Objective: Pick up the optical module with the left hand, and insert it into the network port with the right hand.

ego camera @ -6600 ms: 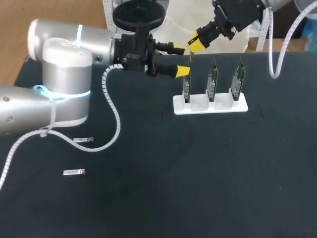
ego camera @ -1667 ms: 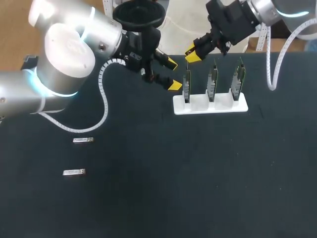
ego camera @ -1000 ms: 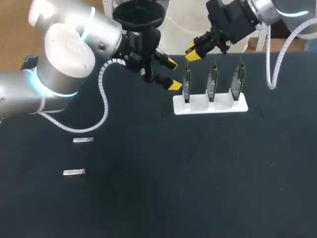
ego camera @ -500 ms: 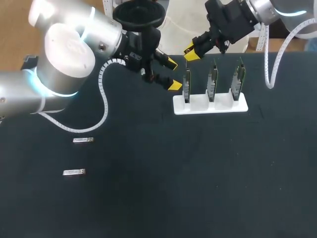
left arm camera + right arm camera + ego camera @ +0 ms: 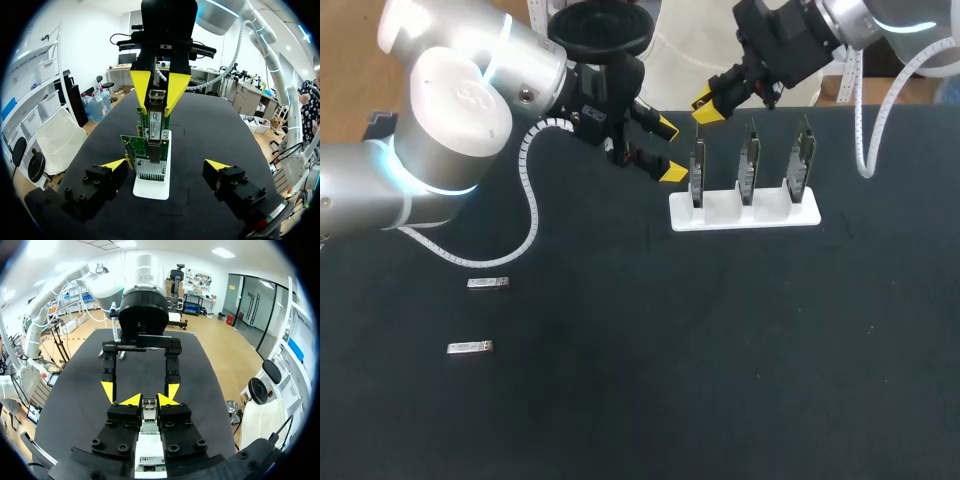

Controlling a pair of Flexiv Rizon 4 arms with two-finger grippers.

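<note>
Nearest, at 8 o'clock from the stand: first loose module (image 5: 470, 347) and second loose module (image 5: 488, 283). Both are flat silver bars with long axes running 3 to 9, well apart from everything else. White plastic stand (image 5: 744, 213) holds three green circuit cards upright in a row. The left card (image 5: 697, 170) has a ribbed metal block low down. Left claw (image 5: 655, 148) sits at 10 o'clock of the stand, beside the left card, fingers spread with nothing between them. Right claw (image 5: 708, 105) is at 12 o'clock over the left card, pinching the module (image 5: 156, 98) from two sides. Module is boxy bright metal, long axis upright, lower end pointing down at the card's top edge. Seated in the card or not: can't tell.
</note>
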